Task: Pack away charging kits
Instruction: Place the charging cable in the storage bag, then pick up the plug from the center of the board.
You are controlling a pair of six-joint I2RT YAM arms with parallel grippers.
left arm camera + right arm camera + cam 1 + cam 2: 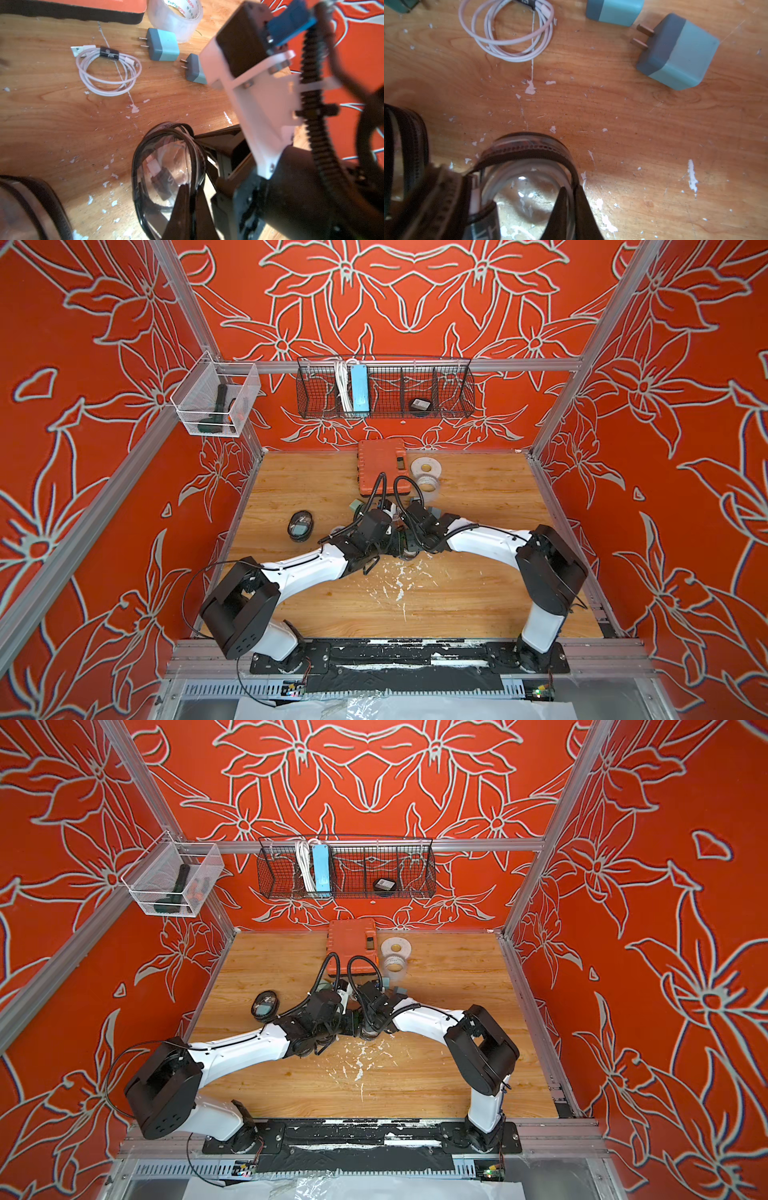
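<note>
Off to the left of the left claw (pixel 192 192), well apart from it, a lone pouch (pixel 300 526) lies flat on the worktop (pixel 478 593), and something teal shows through its clear face. The left claw is pinched nearly shut on the black rim of the gripped pouch (pixel 164 166). Through its clear side I can make out a white cable and a dark piece. The right claw (pixel 571 193) meets it from the other side. Its fingers are almost together, with what looks like the same pouch's rim caught between them. Just ahead of both claws a coiled cable (pixel 108 70) lies loose. Further right sit two teal plugs (pixel 164 47) (pixel 194 69), close together, prongs pointing toward the cable. Behind the plugs stands a tape roll (pixel 176 16), beside an orange case (pixel 382 466) at the back.
</note>
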